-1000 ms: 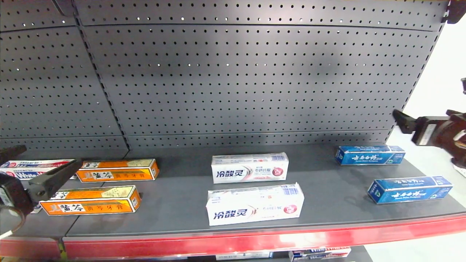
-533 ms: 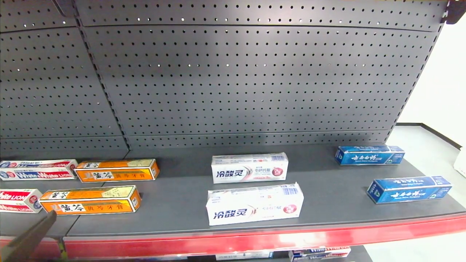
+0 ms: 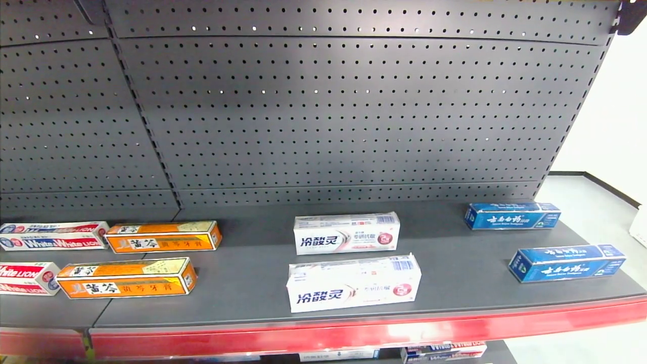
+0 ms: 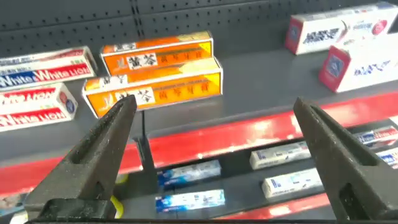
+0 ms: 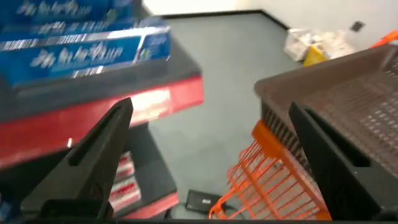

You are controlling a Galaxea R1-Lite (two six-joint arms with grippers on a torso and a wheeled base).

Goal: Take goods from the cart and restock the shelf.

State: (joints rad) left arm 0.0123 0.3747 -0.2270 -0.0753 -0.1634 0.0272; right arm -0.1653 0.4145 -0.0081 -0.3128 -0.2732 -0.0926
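Printed boxes, lettering left unread. On grey shelf [image 3: 242,283] with red lip [image 3: 354,333]: orange boxes [image 3: 126,278] at 8 o'clock, white boxes [image 3: 354,283] at 6, blue boxes [image 3: 566,263] at 4. Grey pegboard [image 3: 328,111] behind. Spread wide and empty: left gripper [image 4: 214,104] before the lip, right gripper [image 5: 211,109] near cart [image 5: 348,93], over grey floor [image 5: 217,74]. Both pulled back from shelf front since a second ago.

The shelf [image 3: 242,288] is dark grey with a glossy red front strip [image 3: 354,334], and the back panel [image 3: 328,116] is the same grey, dotted all over with little holes. Then the orange boxes [image 3: 126,278] have cream patches, the white boxes [image 3: 354,283] pink-red accents, the blue boxes [image 3: 566,263] white lettering. The cart basket [image 5: 348,93] is brownish-grey mesh over an orange wire frame [image 5: 267,180].
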